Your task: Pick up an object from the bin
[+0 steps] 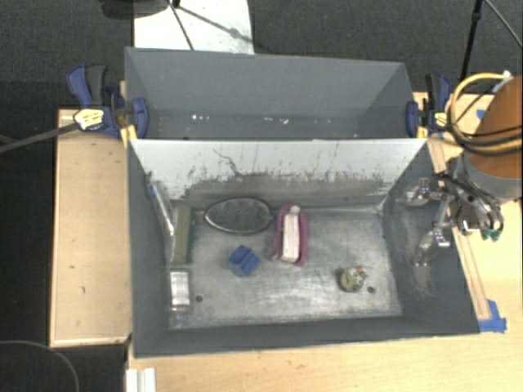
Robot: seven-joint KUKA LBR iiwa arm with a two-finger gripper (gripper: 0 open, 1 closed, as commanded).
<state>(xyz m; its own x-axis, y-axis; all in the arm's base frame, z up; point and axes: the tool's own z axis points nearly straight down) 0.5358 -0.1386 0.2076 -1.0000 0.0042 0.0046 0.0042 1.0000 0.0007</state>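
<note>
My gripper [435, 229] hangs over the sloping right wall of the bin, above the floor and with nothing seen in it. The loose thing closest to it is a small round greenish-grey object [353, 279] on the floor, to its lower left. Further left a purple and white oblong item [290, 235] lies lengthwise in the middle. Beside that sits a small blue block [243, 260].
A grey oval dish [237, 216] lies near the back wall. Along the left wall lie a long dull-green bar [181, 235], a thin metal rod [161, 209] and a small clear cylinder [179, 289]. The arm with its orange cover and cables comes in from the right.
</note>
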